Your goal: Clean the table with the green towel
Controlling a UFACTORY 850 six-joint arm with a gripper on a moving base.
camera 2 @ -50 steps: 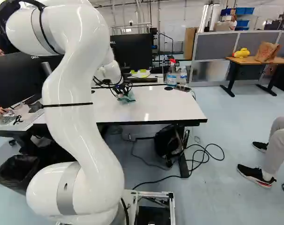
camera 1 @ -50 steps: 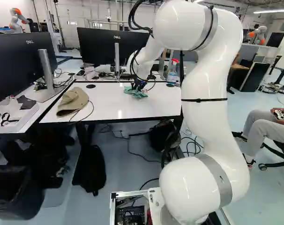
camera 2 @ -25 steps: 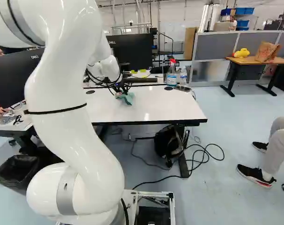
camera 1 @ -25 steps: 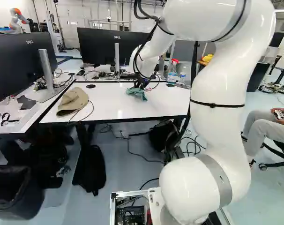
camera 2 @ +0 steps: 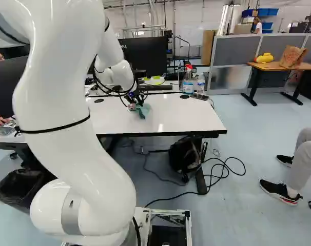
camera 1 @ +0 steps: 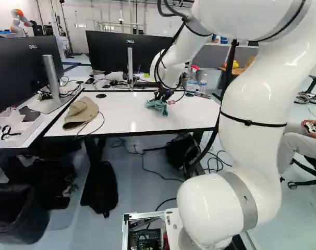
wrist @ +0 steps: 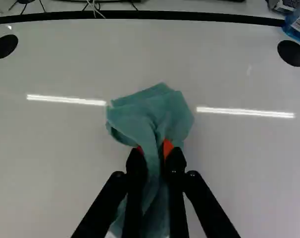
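- The white arm point(camera 1: 252, 125) is mounted nearer than the green towel and is arched up and over toward it.
- A black bin point(camera 2: 19, 185) is placed nearer than the green towel, well to its left, on the floor.
- A black backpack point(camera 1: 99, 187) is set on the floor, nearer than the green towel and to its left.
- Another dark bag point(camera 2: 182, 156) is seen under the counter point(camera 2: 183, 115), nearer than the green towel and to its right.
- A tan cap point(camera 1: 81, 113) is laid on the counter, to the left of the green towel and well apart from it.
- The green towel point(wrist: 152, 111) is held at the white counter top; whether the cloth is pressed against it cannot be told.
- The tool point(camera 1: 161, 95) is closed upon the green towel: the bunched cloth is pinched between the orange pads point(wrist: 168, 148), and its folds are spread ahead of the fingers.
- Two black discs point(wrist: 5, 46) point(wrist: 292, 53) are set into the counter beyond the green towel, one to either side.
- A spray bottle point(camera 2: 188, 82) and a clear bottle point(camera 2: 200, 83) are stood beyond the green towel, to its right.
- A dark monitor point(camera 1: 116, 52) is placed behind the green towel.
- A paper bag point(camera 2: 291, 55) is seen far beyond the green towel, to its right.
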